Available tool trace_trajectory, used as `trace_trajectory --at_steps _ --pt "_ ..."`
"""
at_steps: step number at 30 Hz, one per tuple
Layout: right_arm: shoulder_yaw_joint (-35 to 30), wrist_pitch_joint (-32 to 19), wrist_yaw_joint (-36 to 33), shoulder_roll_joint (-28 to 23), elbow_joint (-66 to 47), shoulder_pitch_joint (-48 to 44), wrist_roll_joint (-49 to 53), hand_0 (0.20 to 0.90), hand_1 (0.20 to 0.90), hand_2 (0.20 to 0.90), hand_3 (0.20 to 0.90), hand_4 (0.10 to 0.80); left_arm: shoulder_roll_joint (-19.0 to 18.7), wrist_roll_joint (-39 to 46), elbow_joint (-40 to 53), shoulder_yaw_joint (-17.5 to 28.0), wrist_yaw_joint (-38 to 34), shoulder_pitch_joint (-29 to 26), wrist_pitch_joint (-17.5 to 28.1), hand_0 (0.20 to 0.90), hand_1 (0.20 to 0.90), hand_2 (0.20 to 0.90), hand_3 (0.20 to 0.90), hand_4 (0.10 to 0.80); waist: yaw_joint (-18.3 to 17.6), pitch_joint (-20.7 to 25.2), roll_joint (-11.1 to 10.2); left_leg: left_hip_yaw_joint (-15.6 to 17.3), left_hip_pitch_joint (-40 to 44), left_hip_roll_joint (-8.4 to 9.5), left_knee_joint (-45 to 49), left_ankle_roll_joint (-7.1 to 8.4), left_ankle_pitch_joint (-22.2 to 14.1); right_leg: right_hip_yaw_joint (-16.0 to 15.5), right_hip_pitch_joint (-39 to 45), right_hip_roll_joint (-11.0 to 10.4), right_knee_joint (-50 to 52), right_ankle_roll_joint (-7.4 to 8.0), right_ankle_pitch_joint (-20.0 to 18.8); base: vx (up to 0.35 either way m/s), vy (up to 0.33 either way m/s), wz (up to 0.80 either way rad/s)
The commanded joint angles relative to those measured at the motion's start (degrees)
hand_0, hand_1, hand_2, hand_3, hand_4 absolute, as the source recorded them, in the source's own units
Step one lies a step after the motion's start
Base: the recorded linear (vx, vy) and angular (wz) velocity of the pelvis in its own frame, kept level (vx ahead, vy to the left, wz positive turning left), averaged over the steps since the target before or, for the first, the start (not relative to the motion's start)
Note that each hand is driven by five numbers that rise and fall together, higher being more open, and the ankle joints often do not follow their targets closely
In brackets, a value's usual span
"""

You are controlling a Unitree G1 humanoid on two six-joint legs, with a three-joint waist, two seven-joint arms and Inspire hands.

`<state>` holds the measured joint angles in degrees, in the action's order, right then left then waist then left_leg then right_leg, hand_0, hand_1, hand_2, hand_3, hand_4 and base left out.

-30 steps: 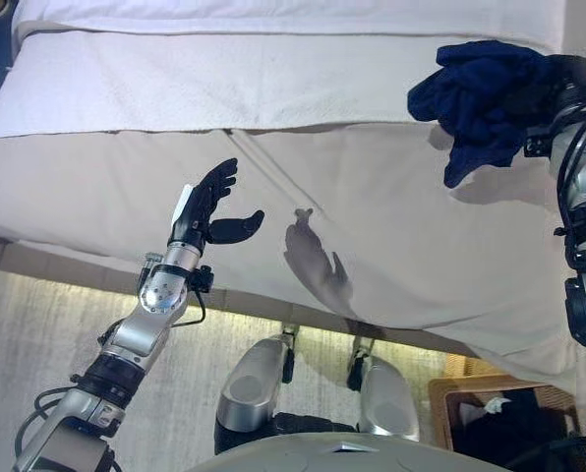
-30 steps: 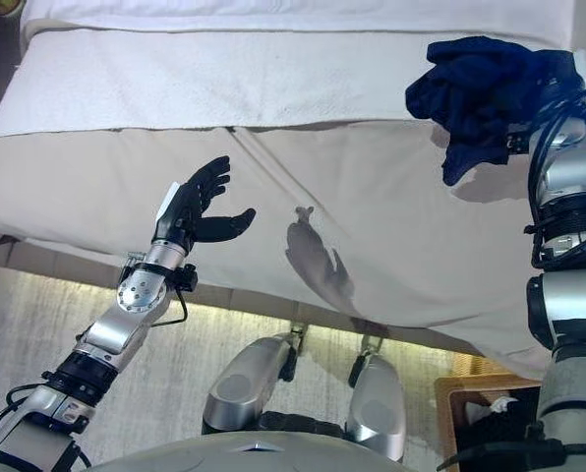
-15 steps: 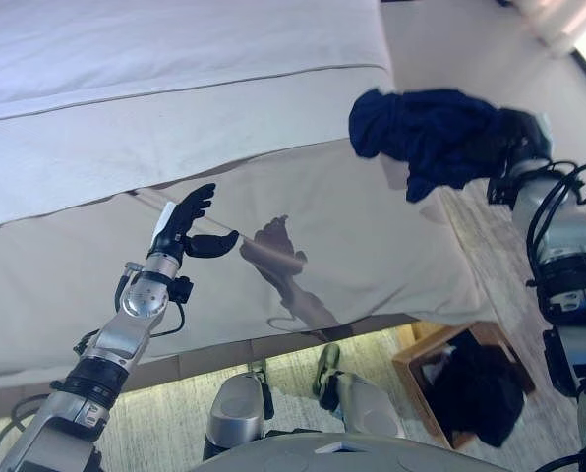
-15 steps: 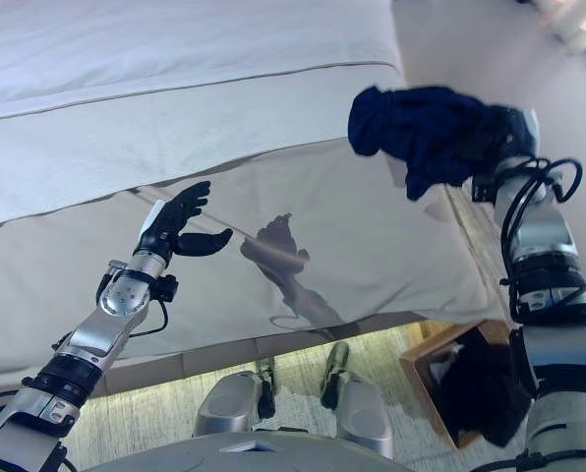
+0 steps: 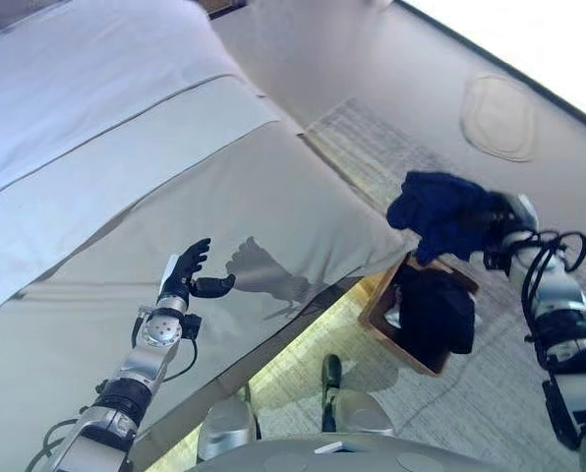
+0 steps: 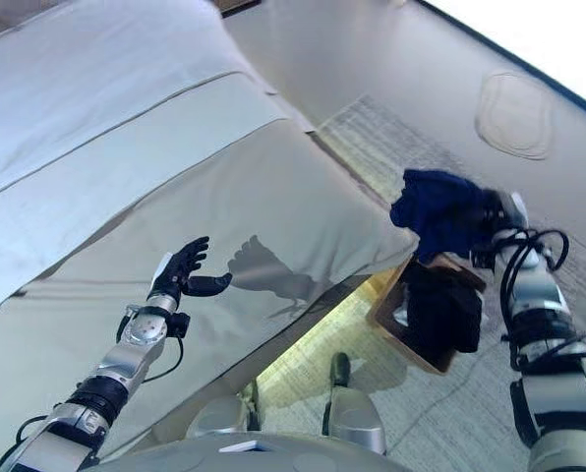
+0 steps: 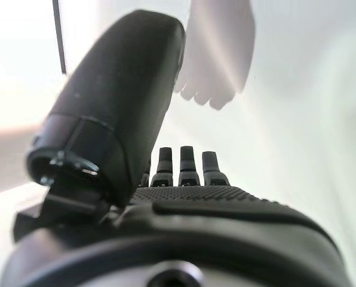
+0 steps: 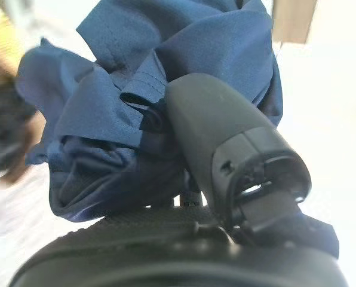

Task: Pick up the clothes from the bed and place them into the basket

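My right hand (image 5: 501,218) is shut on a bunched navy blue garment (image 5: 439,213), its thumb (image 8: 226,143) pressed into the cloth (image 8: 136,101). It holds the garment in the air just above the far rim of a wooden basket (image 5: 380,313) that stands on the floor beside the bed. A dark garment (image 5: 437,313) lies in the basket. My left hand (image 5: 187,273) is open and empty, held over the beige bedspread (image 5: 175,197), with its fingers (image 7: 181,164) straight.
The bed has a white sheet (image 5: 87,88) at its far side. A patterned rug (image 5: 372,147) lies on the floor past the bed corner. A pale oval shape (image 5: 499,116) lies on the floor farther off.
The camera has swung to the right. My right hand has carried the navy garment off the bed to above the basket. My left hand stays over the bedspread.
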<state>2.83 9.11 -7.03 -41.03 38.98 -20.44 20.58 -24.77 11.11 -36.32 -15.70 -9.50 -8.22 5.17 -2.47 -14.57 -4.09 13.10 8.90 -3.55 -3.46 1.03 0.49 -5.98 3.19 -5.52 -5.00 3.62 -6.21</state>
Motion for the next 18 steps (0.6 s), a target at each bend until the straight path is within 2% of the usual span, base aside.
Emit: trace_trajectory --at_steps 1,7,18 --pt "-3.10 -4.73 -2.76 -3.25 -1.49 -3.31 -1.22 0.300 0.300 0.300 0.200 0.100 -0.92 -2.60 -0.33 0.47 -0.61 0.71 5.85 0.900 0.900 0.900 0.900 0.800 0.42 6.61 2.41 -3.37 -2.54 1.15 3.56 -0.28 -5.02 -0.86 -0.24 0.22 5.25 1.32 5.60 0.042 -0.057 -0.28" --pt "-5.48 -4.45 -3.54 -4.17 -0.48 -1.46 -1.62 0.300 0.300 0.300 0.200 0.100 -2.56 -2.05 1.90 1.41 0.02 2.80 7.30 0.900 0.900 0.900 0.900 0.800 -0.03 6.50 3.08 -2.63 -2.05 0.89 2.82 0.00 -4.74 -0.79 -0.40 0.52 4.89 1.40 5.36 0.046 -0.081 -0.10" --pt "-5.97 -1.68 -5.60 -7.17 2.85 -3.36 -5.11 0.300 0.300 0.300 0.200 0.100 -3.67 -1.96 4.72 1.37 3.19 4.69 8.05 0.900 0.900 0.900 0.900 0.800 0.26 5.50 5.23 -3.03 -3.81 -0.08 2.15 1.83 -3.02 -2.13 -1.41 1.34 3.86 0.38 5.55 0.028 -0.120 0.01"
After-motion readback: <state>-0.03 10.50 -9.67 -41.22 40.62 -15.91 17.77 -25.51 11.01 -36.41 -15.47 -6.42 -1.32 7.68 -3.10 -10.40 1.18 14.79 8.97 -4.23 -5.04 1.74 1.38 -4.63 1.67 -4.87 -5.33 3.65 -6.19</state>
